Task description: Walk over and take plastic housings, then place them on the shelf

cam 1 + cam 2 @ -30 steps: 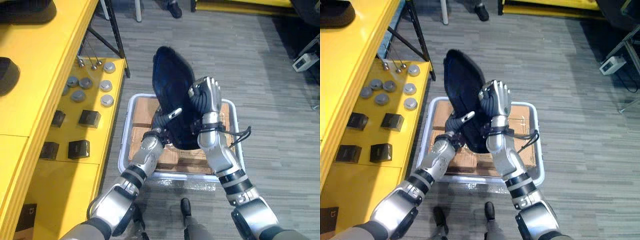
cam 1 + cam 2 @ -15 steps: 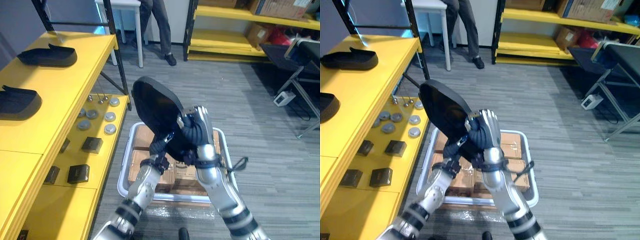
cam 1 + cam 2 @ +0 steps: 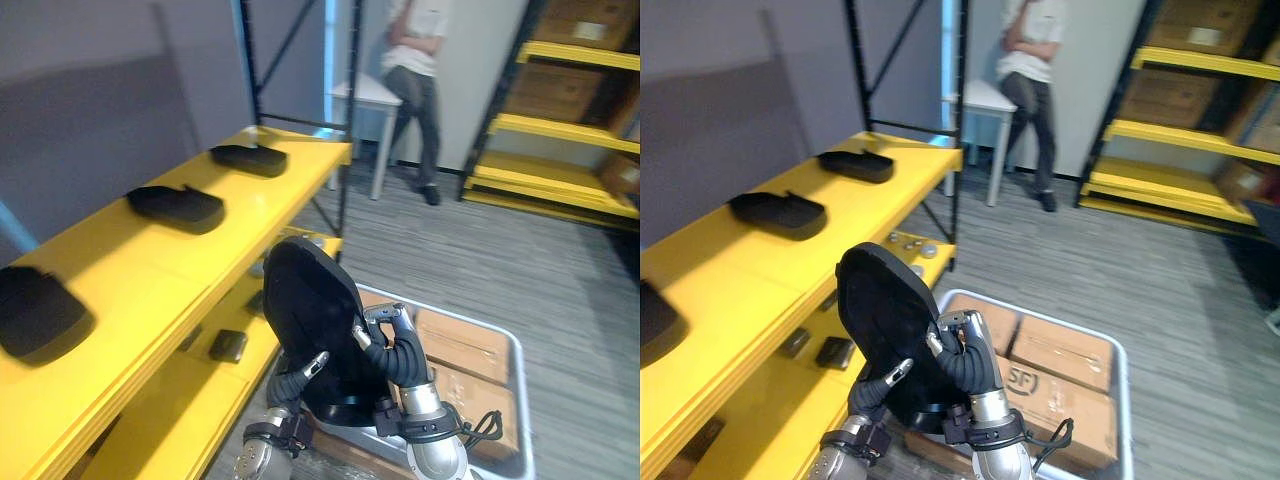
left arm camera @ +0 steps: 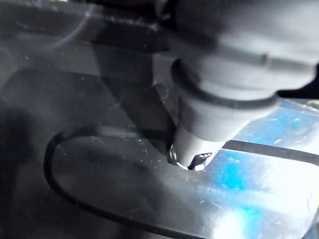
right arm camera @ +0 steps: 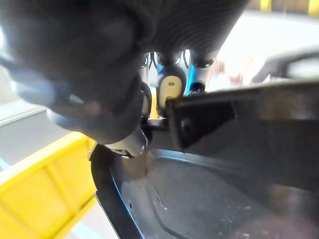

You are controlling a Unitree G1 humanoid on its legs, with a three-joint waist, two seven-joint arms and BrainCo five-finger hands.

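Note:
Upright in front of me stands a large black plastic housing (image 3: 305,310), lifted above the white crate (image 3: 512,345). My right hand (image 3: 396,352) has its fingers curled over the housing's right edge, with the hollow inside (image 5: 199,199) showing past them. My left hand (image 3: 298,375) grips the lower left part, its thumb (image 4: 219,99) pressed on the housing's face (image 4: 99,174) and its fingers behind it. To my left the yellow shelf (image 3: 150,265) carries three more black housings: a far one (image 3: 248,158), a middle one (image 3: 175,205) and a near one (image 3: 35,310).
The crate holds cardboard boxes (image 3: 470,345). On the shelf's lower level lie small black boxes (image 3: 228,345). The black rack post (image 3: 350,110) rises at the shelf's far end. A person (image 3: 415,70) stands by a white table (image 3: 362,95). Another yellow rack (image 3: 570,130) is far right.
The camera has swung up from the floor and crate to the shelf top and room. Both hands still grip the housing, which now stands higher over the crate.

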